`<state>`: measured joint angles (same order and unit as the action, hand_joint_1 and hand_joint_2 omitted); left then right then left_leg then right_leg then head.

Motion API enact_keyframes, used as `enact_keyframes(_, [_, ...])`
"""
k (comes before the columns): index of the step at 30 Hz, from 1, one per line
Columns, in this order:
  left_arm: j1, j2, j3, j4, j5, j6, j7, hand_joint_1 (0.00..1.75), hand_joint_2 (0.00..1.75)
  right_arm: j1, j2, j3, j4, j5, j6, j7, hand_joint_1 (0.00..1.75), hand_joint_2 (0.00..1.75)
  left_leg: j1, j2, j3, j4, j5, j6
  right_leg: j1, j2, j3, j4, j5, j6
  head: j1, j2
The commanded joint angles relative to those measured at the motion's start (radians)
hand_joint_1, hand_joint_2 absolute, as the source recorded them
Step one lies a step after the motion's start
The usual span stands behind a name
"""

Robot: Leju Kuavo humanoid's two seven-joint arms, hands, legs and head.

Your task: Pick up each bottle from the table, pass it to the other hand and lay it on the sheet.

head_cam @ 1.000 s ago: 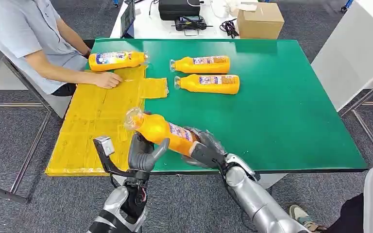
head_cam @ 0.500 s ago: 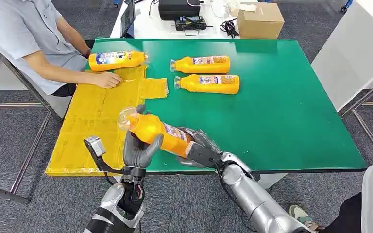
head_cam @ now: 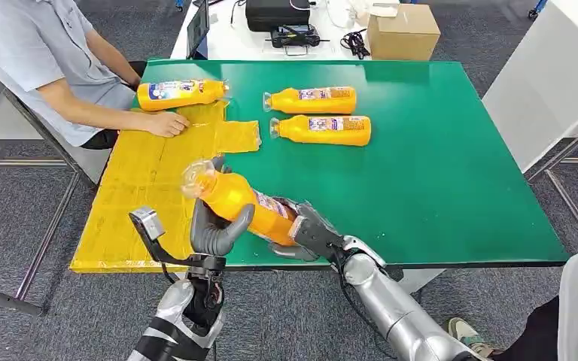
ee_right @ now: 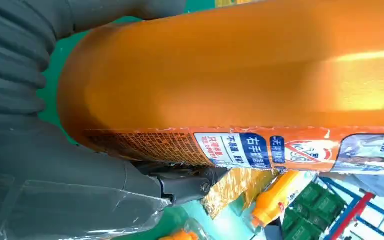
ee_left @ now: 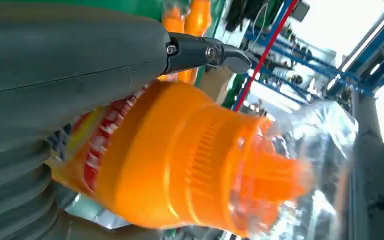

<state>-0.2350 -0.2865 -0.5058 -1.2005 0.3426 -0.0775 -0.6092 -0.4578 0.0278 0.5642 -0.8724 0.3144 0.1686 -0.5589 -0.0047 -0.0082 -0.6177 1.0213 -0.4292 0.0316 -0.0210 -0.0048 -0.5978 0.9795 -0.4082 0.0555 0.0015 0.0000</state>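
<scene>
We see an orange plastic bottle with a printed label and a clear wrapped cap [head_cam: 242,203] held tilted above the near edge of the green worktop [head_cam: 451,180], its cap end pointing to the yellow sheet [head_cam: 147,195] and a little raised. Both robot hands are on it. The left robot hand [head_cam: 214,229] grips the bottle from below near the neck, its grey thumb and fingers curled around the shoulder; in the left wrist view the same bottle [ee_left: 180,165] lies against this robot hand [ee_left: 55,100], with the ribbed orange cap under clear film. The right robot hand [head_cam: 308,229], covered with a transparent film, holds the base end of the bottle; in the right wrist view the bottle body [ee_right: 240,75] crosses the picture and the robot hand [ee_right: 45,150] wraps its bottom. The bottle does not touch the worktop or the sheet. On the far side of the yellow sheet one more orange bottle [head_cam: 181,94] lies flat, and beside it a person's hand [head_cam: 167,124] rests on the sheet. Two other orange bottles [head_cam: 312,99] [head_cam: 322,129] lie side by side on the bare green surface, just next to the sheet, caps toward it. Behind the worktop stands a brown cardboard box [head_cam: 403,30] on a white table [head_cam: 229,37].
</scene>
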Motion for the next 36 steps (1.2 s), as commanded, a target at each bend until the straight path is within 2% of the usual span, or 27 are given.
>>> enact_keyframes(1, [-0.073,-0.003,-0.017,0.133,-0.051,0.084,-0.073,0.0,1.75,-0.04,0.011,-0.034,0.05,-0.041,0.009,0.01,1.68,1.75,0.001,0.0,0.003,0.0,-0.001,-0.002,0.001,0.0,0.004,-0.001,-0.001,-0.002,0.0,0.0])
enact_keyframes(2, [-0.069,-0.004,-0.017,0.132,-0.037,0.082,-0.069,0.0,1.75,-0.039,0.014,-0.039,0.06,-0.044,0.006,0.012,1.73,1.75,0.001,0.0,0.003,-0.001,-0.001,-0.001,0.001,0.0,0.003,-0.001,-0.001,-0.002,0.0,0.0])
enact_keyframes(5, [-0.067,-0.004,-0.018,0.133,-0.037,0.082,-0.069,0.0,1.75,-0.034,0.012,-0.039,0.064,-0.044,0.006,0.012,1.73,1.75,0.001,0.002,0.006,-0.001,-0.002,-0.002,0.002,0.001,0.006,-0.001,-0.001,-0.003,0.0,0.0])
enact_keyframes(6, [-0.067,-0.004,-0.018,0.133,-0.037,0.082,-0.069,0.0,1.75,-0.034,0.012,-0.039,0.064,-0.044,0.006,0.012,1.73,1.75,0.0,0.0,0.002,-0.001,0.0,-0.001,0.0,0.0,0.002,-0.001,0.0,-0.001,0.0,0.0])
enact_keyframes(12, [-0.067,-0.004,-0.018,0.133,-0.037,0.082,-0.069,0.0,1.75,-0.034,0.012,-0.039,0.064,-0.044,0.006,0.012,1.73,1.75,0.0,0.0,0.002,-0.001,0.0,-0.001,0.0,0.0,0.002,-0.001,0.0,-0.001,0.0,0.0])
enact_keyframes(13, [-0.07,-0.001,-0.024,0.137,-0.037,0.087,-0.068,0.0,1.75,-0.037,0.016,-0.044,0.074,-0.047,-0.001,0.012,1.75,1.75,0.002,0.002,0.008,0.0,-0.003,-0.003,0.002,0.001,0.008,-0.001,-0.002,-0.004,0.0,0.0])
enact_keyframes(14, [-0.074,-0.001,-0.03,0.148,-0.037,0.092,-0.067,0.24,1.75,-0.039,0.019,-0.049,0.085,-0.051,-0.004,0.012,1.75,1.75,0.001,0.001,0.003,-0.001,-0.001,-0.002,0.001,0.0,0.003,-0.001,-0.001,-0.002,0.0,0.0])
enact_keyframes(15, [-0.075,-0.002,-0.031,0.153,-0.036,0.095,-0.067,1.62,1.75,-0.04,0.019,-0.05,0.087,-0.052,-0.004,0.011,1.73,1.75,0.0,0.0,0.002,-0.001,0.0,-0.001,0.001,0.0,0.002,0.0,0.0,-0.002,0.0,0.0])
enact_keyframes(16, [-0.08,-0.005,-0.032,0.164,-0.04,0.108,-0.074,1.75,1.75,-0.043,0.021,-0.05,0.091,-0.054,-0.001,0.006,1.75,1.75,0.001,0.001,0.004,0.0,-0.001,-0.002,0.001,0.0,0.004,0.0,-0.001,-0.002,0.0,0.0])
enact_keyframes(18, [-0.087,-0.007,-0.033,0.173,-0.039,0.112,-0.079,1.75,1.75,-0.051,0.024,-0.051,0.092,-0.059,0.006,0.0,1.69,1.75,0.001,0.0,0.002,0.0,0.0,-0.001,0.001,0.0,0.002,0.0,0.0,-0.001,0.0,0.0])
enact_keyframes(19, [-0.091,-0.007,-0.034,0.177,-0.044,0.124,-0.086,1.75,1.75,-0.057,0.025,-0.05,0.093,-0.058,0.004,0.002,1.73,1.75,0.001,0.001,0.004,0.0,-0.001,-0.002,0.001,0.0,0.004,0.0,-0.001,-0.002,0.0,0.0])
enact_keyframes(21, [-0.093,-0.006,-0.035,0.176,-0.048,0.128,-0.089,1.75,1.75,-0.06,0.028,-0.052,0.093,-0.062,0.007,0.003,1.64,1.75,0.001,0.002,0.005,0.0,-0.002,-0.002,0.001,0.001,0.005,0.0,-0.001,-0.003,0.0,0.0])
enact_keyframes(24, [-0.093,-0.002,-0.04,0.184,0.032,0.02,-0.033,1.75,1.75,-0.06,0.034,-0.067,0.118,-0.071,-0.005,0.007,1.47,1.75,0.0,0.001,0.002,-0.001,0.0,-0.001,0.0,0.001,0.002,0.0,0.0,-0.001,0.0,0.0])
enact_keyframes(25, [-0.086,0.0,-0.031,0.194,0.15,-0.12,0.04,1.75,1.75,-0.063,0.036,-0.073,0.138,-0.071,-0.004,0.0,1.48,1.75,0.001,0.001,0.005,-0.001,-0.001,-0.002,0.001,0.001,0.004,0.0,-0.001,-0.003,0.0,0.0])
enact_keyframes(27, [-0.083,0.005,-0.045,0.201,0.166,-0.148,0.062,1.75,1.75,-0.063,0.034,-0.074,0.15,-0.065,-0.011,-0.007,1.5,1.75,0.0,0.001,0.003,-0.001,-0.001,-0.001,0.0,0.001,0.003,-0.001,0.0,-0.002,0.0,0.0])
enact_keyframes(28, [-0.083,0.006,-0.052,0.204,0.17,-0.156,0.07,1.75,1.75,-0.061,0.033,-0.076,0.153,-0.062,-0.013,-0.013,1.52,1.75,0.002,0.003,0.009,-0.001,-0.003,-0.003,0.002,0.002,0.008,-0.001,-0.002,-0.004,0.0,0.0])
enact_keyframes(29, [-0.083,0.006,-0.055,0.204,0.17,-0.161,0.07,1.75,1.75,-0.06,0.033,-0.076,0.154,-0.061,-0.011,-0.015,1.5,1.75,0.001,0.002,0.004,-0.001,-0.001,-0.002,0.001,0.001,0.004,-0.001,-0.001,-0.002,0.0,0.0])
enact_keyframes(34, [-0.088,0.006,-0.061,0.218,0.242,-0.239,0.13,1.75,1.75,-0.059,0.035,-0.08,0.158,-0.054,-0.013,-0.02,1.48,1.75,0.001,0.001,0.005,0.0,-0.002,-0.002,0.001,0.001,0.005,-0.001,-0.001,-0.002,0.0,0.0])
enact_keyframes(36, [-0.09,0.01,-0.071,0.223,0.262,-0.27,0.155,1.75,1.75,-0.062,0.035,-0.077,0.163,-0.045,-0.014,-0.022,1.59,1.75,0.001,0.002,0.006,0.0,-0.002,-0.002,0.001,0.002,0.006,-0.001,-0.002,-0.003,0.0,0.0])
